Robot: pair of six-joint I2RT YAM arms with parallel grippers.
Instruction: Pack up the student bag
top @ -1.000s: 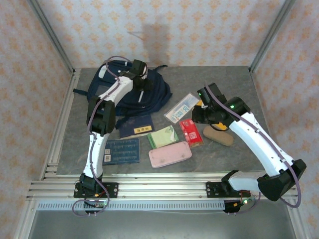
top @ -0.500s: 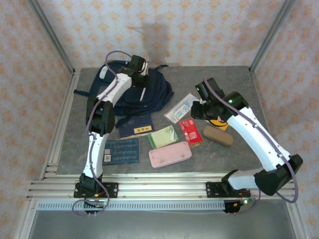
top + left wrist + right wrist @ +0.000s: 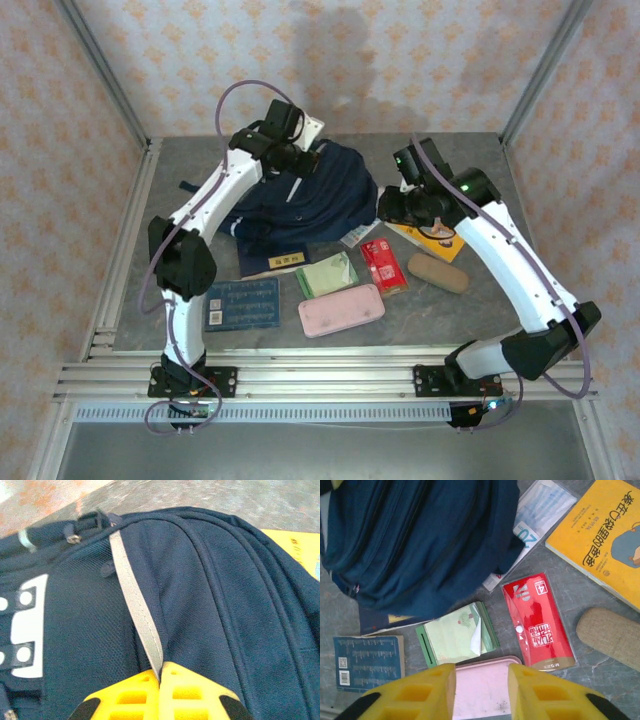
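The student bag [image 3: 300, 205] is a navy backpack lying at the back middle of the table, its top pulled up. My left gripper [image 3: 298, 160] is shut on the bag's grey stripe [image 3: 135, 605], the yellow fingertips [image 3: 172, 680] pinched together on it over the bag's fabric [image 3: 210, 605]. My right gripper [image 3: 392, 206] hovers just right of the bag, open with nothing between its fingers [image 3: 530, 690]. Far below it lie the pink case [image 3: 480, 687] and the bag's edge [image 3: 420, 545].
In front of the bag lie a navy booklet [image 3: 275, 260], a blue booklet [image 3: 243, 303], a green notepad [image 3: 326, 273], the pink case [image 3: 341, 310], a red packet [image 3: 383, 265], a brown pouch [image 3: 438, 272], a yellow book [image 3: 432, 242] and a clear pouch [image 3: 540, 510] partly under the bag.
My left gripper closed on the grey stripe and pulled the bag up and to the right, over part of the clear pouch. My right gripper moved left toward the bag and opened wider.
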